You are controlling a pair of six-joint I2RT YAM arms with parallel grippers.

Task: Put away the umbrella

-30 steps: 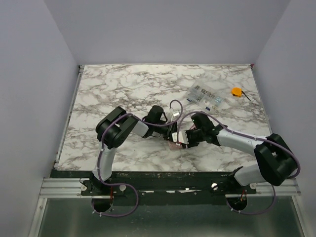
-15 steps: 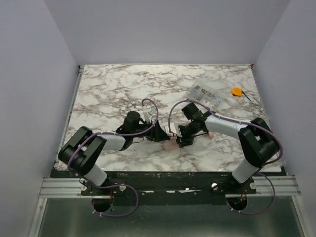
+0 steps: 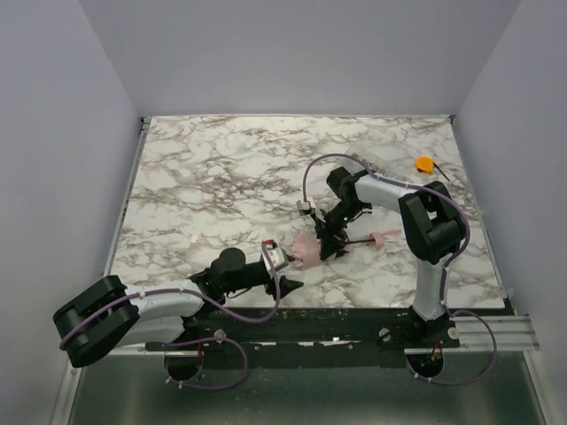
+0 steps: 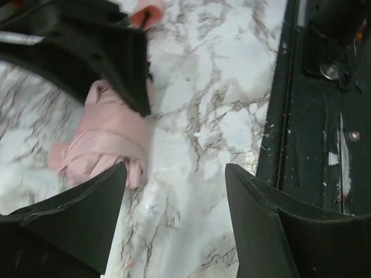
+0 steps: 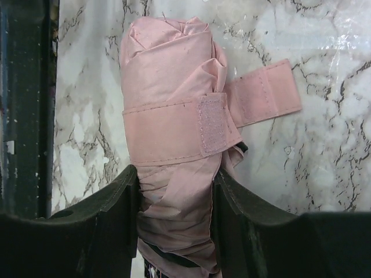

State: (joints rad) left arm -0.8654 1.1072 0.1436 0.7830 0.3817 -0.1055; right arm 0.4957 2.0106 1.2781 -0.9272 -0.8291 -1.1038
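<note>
The right gripper [image 5: 174,180] clamps the unfastened umbrella [image 5: 171,87], which lies just ahead of the wide, empty left gripper [image 4: 174,169]. Bundling looks unfinished; next, probably, pushing the shaft [image 3: 359,240] in.

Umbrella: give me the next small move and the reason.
Probably bring the open left tool to the pink handle and push it toward the folded fabric. The right tool is shut on the unfastened umbrella, yet the dark shaft looks extended, with the handle well clear of the fabric.
</note>
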